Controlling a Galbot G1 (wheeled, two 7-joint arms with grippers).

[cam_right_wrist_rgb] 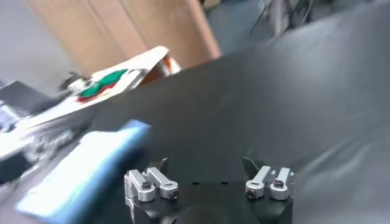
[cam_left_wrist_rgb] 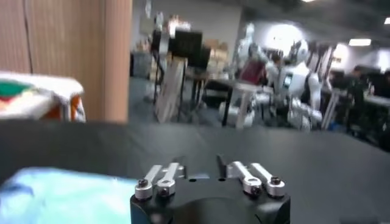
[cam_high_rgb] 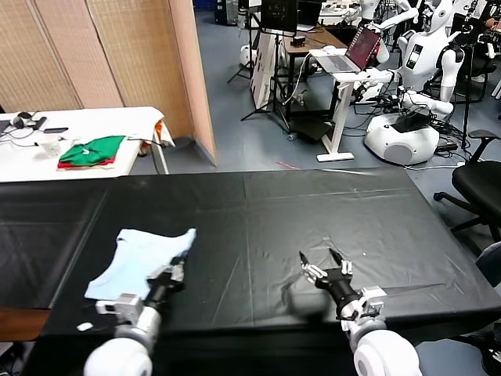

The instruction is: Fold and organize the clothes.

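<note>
The pale sky-blue T-shirt (cam_high_rgb: 141, 258) lies mostly smooth on the black-covered surface (cam_high_rgb: 313, 211), toward the robot's left and near the front edge. One corner of the fabric reaches out toward the middle of the surface. In the left wrist view the T-shirt (cam_left_wrist_rgb: 61, 198) shows as a soft blue patch just beside the arm's own fingers, and in the right wrist view it (cam_right_wrist_rgb: 91, 167) appears farther off across the dark cloth.

The left end effector (cam_high_rgb: 178, 266) sits at the T-shirt's inner edge, low over the surface, its jaws partly open, with no fabric pinched between them. The right end effector (cam_high_rgb: 323, 264) rests well apart from the T-shirt, on the robot's right half of the surface, its two fingers spread wide with nothing between them.

A small white scrap (cam_high_rgb: 84, 327) lies on the cover near the left front corner. Beyond the surface, at the far left, a white table (cam_high_rgb: 47, 157) carries folded green and red garments (cam_high_rgb: 92, 151) and some small dark items. Behind it stand tan panel screens (cam_high_rgb: 117, 55). Farther back on the right are a desk with an open laptop (cam_high_rgb: 356, 51), white humanoid robots (cam_high_rgb: 423, 70), and a black office chair (cam_high_rgb: 479, 188).
</note>
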